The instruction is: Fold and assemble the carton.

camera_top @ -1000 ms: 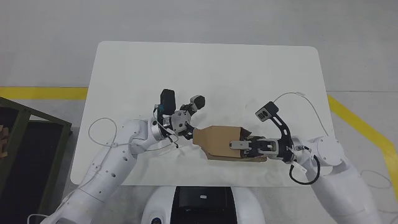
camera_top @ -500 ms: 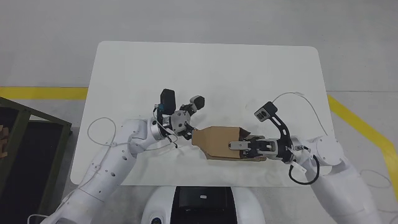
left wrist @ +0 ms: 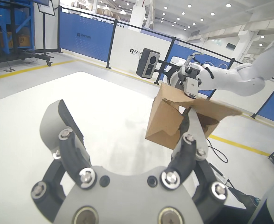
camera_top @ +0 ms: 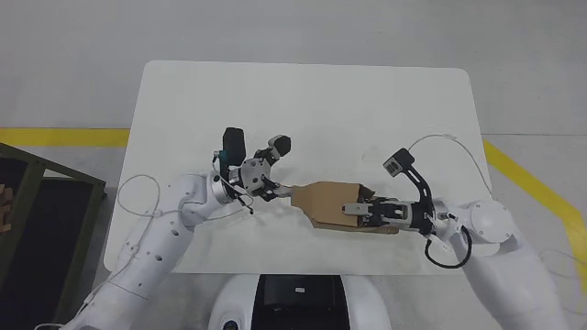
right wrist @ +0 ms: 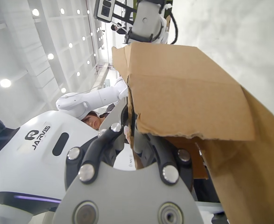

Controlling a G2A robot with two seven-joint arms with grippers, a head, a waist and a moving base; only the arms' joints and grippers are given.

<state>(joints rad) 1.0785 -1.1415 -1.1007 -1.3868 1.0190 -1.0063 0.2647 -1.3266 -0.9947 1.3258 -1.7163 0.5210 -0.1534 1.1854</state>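
Observation:
A brown carton (camera_top: 332,203) is held up in the air above the front part of the table, partly folded, with loose end flaps at both ends. My right gripper (camera_top: 356,210) is shut on the carton's wall at its right end; in the right wrist view the carton (right wrist: 186,94) is pinched between the fingers (right wrist: 118,129). My left gripper (camera_top: 281,167) stands open at the carton's left end. In the left wrist view one of its fingers (left wrist: 194,122) rests against the folded end flaps of the carton (left wrist: 165,120), while the other finger (left wrist: 66,120) is off to the side over bare table.
The white table (camera_top: 367,101) stretches bare behind the carton. A dark green crate (camera_top: 37,211) stands on the floor at the left. A thin white cable (camera_top: 449,142) loops over the table near the right arm.
My left arm has drawn back a little to the left, its gripper still open. The carton, held by my right gripper, has shifted slightly to the right.

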